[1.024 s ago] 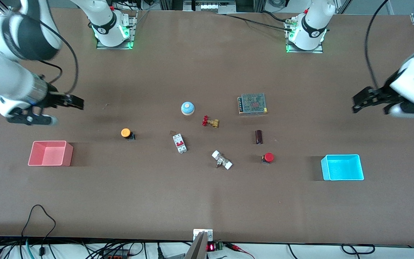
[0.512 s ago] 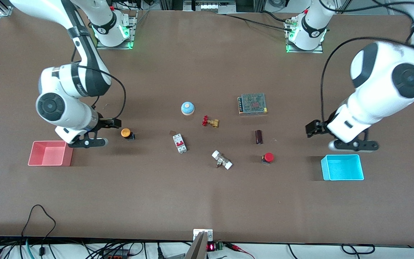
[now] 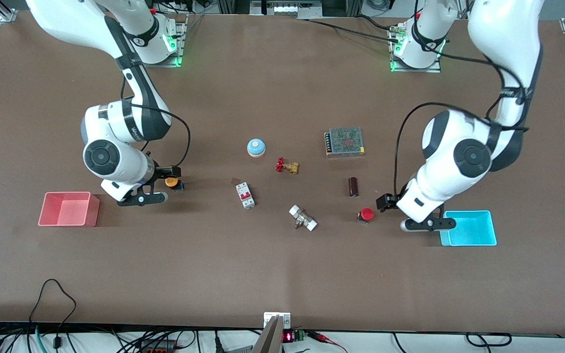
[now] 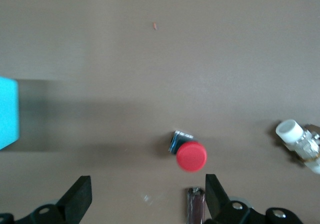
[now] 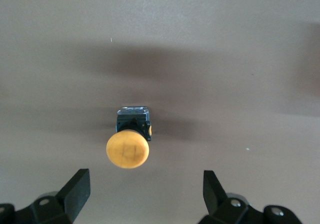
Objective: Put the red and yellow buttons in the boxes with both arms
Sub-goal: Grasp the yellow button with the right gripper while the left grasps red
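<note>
Red button (image 3: 366, 214) nearest, some way from cyan box (image 3: 468, 228); left gripper (image 4: 145, 199) above, spread wide. Yellow button (image 3: 171, 182) farther, near pink box (image 3: 68, 209); right gripper (image 5: 145, 191) wide over it. Likely light, rigid, top-heavy; best pinched at black base.

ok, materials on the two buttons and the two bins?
Red button: matte plastic-looking cap, even colour, no glare; dark base.
Yellow button: the same matte, plastic-looking cap on a black base with a faint sheen.
Pink-red bin and cyan bin: thin walls, uniform saturated colour, likely moulded plastic.
All judged from look alone.
</note>
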Controlling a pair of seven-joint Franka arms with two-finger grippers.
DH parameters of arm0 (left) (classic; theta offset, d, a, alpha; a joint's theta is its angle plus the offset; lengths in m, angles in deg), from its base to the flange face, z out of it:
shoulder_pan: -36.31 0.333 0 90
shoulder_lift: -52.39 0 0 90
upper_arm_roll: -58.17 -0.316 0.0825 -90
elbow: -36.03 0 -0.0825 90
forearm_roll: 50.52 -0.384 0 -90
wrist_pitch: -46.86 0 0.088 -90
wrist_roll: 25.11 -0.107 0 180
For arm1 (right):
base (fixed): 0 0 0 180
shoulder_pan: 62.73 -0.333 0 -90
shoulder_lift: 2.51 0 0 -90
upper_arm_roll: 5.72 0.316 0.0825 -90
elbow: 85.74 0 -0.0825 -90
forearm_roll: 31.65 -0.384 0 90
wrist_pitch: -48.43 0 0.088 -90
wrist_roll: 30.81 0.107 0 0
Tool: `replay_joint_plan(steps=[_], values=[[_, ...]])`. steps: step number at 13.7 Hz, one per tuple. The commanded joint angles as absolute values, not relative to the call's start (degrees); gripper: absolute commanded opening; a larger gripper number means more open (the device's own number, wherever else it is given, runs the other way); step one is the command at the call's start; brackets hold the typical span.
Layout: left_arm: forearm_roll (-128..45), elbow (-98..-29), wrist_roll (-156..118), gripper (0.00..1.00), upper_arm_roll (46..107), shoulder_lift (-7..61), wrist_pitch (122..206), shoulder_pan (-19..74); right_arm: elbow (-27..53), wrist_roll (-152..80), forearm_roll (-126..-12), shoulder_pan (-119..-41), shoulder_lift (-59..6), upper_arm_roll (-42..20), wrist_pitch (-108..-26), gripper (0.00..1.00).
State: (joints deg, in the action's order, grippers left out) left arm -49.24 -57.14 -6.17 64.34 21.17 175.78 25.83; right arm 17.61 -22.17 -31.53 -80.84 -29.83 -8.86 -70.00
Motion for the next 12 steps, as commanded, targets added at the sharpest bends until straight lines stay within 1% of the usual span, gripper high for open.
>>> replay_joint_plan(steps=[1,5,7,9,10,12], values=[[-47.71,-55.91,-5.69,1.00,63.97,18.12,178.68,24.01,16.91,-21.76,-32.09,-81.45,-31.59,-9.06,-71.53,1.00],[-48.15,-55.82,-3.32,1.00,63.88,14.96,179.66,21.29,16.91,-21.76,-32.18,-81.54,-33.97,-8.89,-73.38,1.00],[-48.50,-55.99,-2.10,1.00,63.88,13.55,182.54,20.67,16.82,-21.67,-32.18,-81.45,-34.49,-8.89,-74.09,1.00],[-48.50,-56.00,-1.39,1.00,63.44,12.67,183.09,19.53,16.82,-21.67,-32.27,-81.54,-35.02,-8.80,-74.88,1.00],[-48.50,-56.00,-1.38,0.99,63.35,12.58,183.09,19.53,16.82,-21.58,-32.44,-81.62,-35.11,-8.80,-74.88,1.00],[-48.58,-56.00,-1.38,0.86,63.27,12.58,183.09,19.44,16.82,-21.58,-33.85,-82.06,-35.20,-8.80,-74.79,1.00]])
